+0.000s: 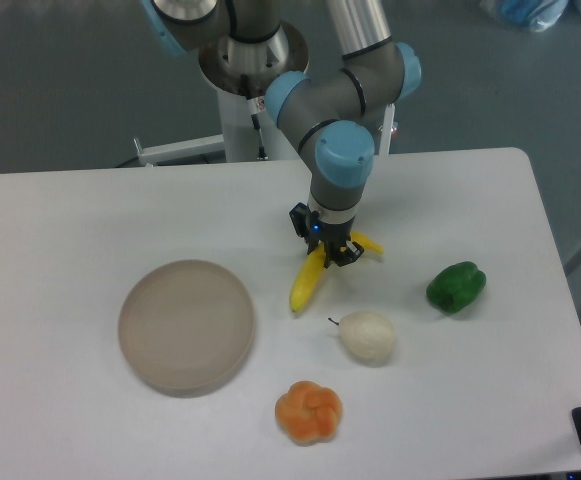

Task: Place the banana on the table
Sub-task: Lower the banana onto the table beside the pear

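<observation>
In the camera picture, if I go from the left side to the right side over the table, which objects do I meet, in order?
Round beige plate → bright-yellow curved banana, under the black two-finger gripper → pale cream pear with a dark stem → green bell pepper. The orange lobed fruit piece overlaps the banana's span, so I leave it out.

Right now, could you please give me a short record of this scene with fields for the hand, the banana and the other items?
hand: black two-finger hand, down over the banana's middle
banana: curved bright-yellow plastic banana, on the white matte table
grip: cannot tell
plate: round beige plate, empty, left of banana
other fruit: pale cream pear, green pepper, orange ridged piece
</observation>
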